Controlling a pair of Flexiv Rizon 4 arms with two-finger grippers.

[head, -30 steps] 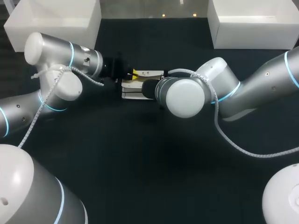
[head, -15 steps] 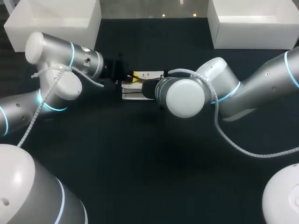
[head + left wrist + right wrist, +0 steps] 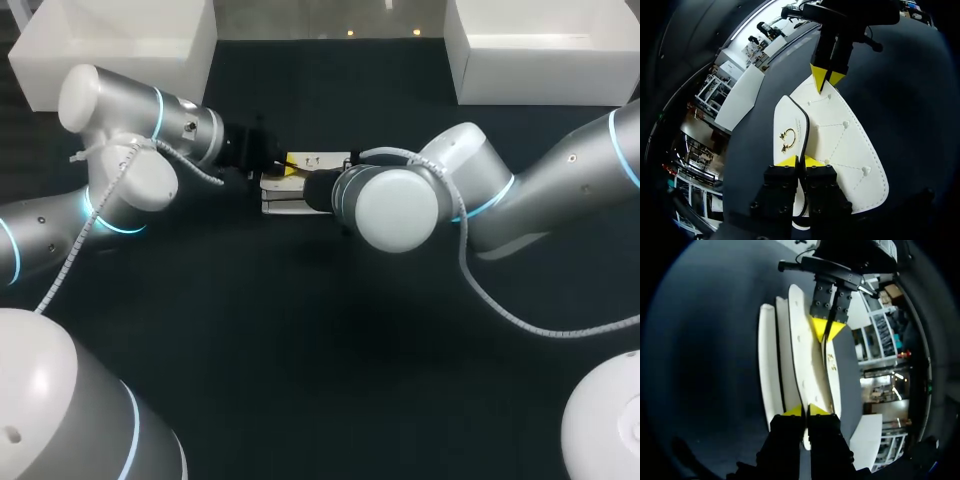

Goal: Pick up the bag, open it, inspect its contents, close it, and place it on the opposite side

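1. White bag [image 3: 285,195] lies flat mid-table [image 3: 300,350] in the head view, held between both arms. The left gripper [image 3: 288,168] is on its left end, yellow tips over the top edge. The right arm [image 3: 400,205] covers the other end, so its fingers are hidden here.
2. Left wrist view: the left fingers [image 3: 787,161] are together, clamped on the thin black trim [image 3: 805,132] of the bag's flap, just beside the gold clasp [image 3: 787,139]. The right gripper [image 3: 826,80] pinches the far tip of the bag, tips together. The quilted panel is held up off the table.
3. Right wrist view: the bag shows edge-on as a stack of white layers. The right fingers [image 3: 792,411] are together, clamped on one middle layer. At the opposite end the black trim runs between the left gripper's tips.
4. Judgement: this looks like the opening step, with the flap in the left grip and the body in the right.
   - Right side should act purely as an anchor, with no pull.
   - Left side should lift the flap in an arc about its hinge line, not straight up.
   - Go slow past the clasp, since a thin trim can slip out of a pinch.
   - If the whole bag rises with the flap, stop and regrip lower.
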